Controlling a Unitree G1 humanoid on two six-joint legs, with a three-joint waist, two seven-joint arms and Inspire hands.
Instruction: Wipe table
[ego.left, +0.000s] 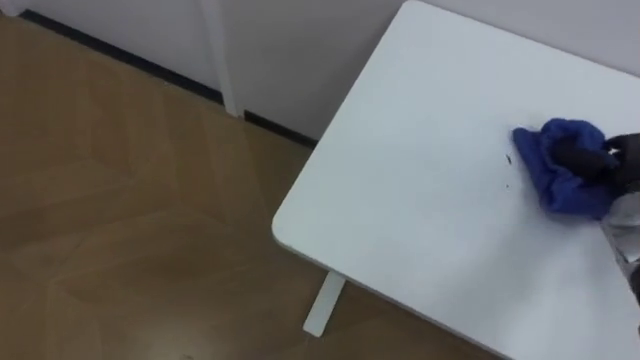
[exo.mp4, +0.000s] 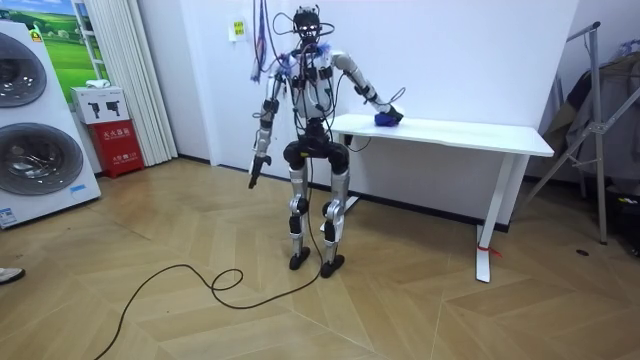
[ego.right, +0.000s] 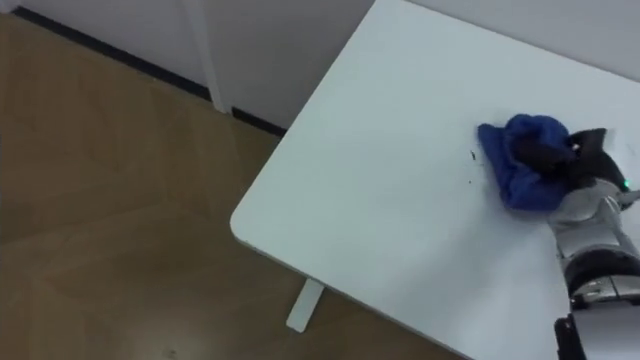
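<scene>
- Two washing machines (exo.mp4: 30, 130) and a red box (exo.mp4: 118, 140) are seen well away from the white table (ego.left: 420, 200), at the room view's far left.
- The wooden floor (ego.left: 120, 220) is seen to the left of the table's rounded corner, and a white table leg (ego.left: 325, 305) is seen under that corner.
- The robot is stood at the short end of the table, turned toward the wall behind it.
- The left hand (exo.mp4: 254, 176) is hung at the robot's side, clear of the table. Its fingers are held straight and loose, and nothing is gripped.
- A few small dark specks (ego.left: 508, 160) are seen on the tabletop just left of the cloth.
- The blue cloth (ego.left: 560, 192) is bunched on the tabletop, inward from the rounded corner and toward the table's wall-side edge.
- The right hand (ego.right: 582, 158) is laid on top of the cloth with the arm reached out over the table. Its dark fingers (ego.right: 545, 150) are curled into the folds and clamped on the cloth.
- A metal rack (exo.mp4: 600, 120) is stood beyond the table's far end.
</scene>
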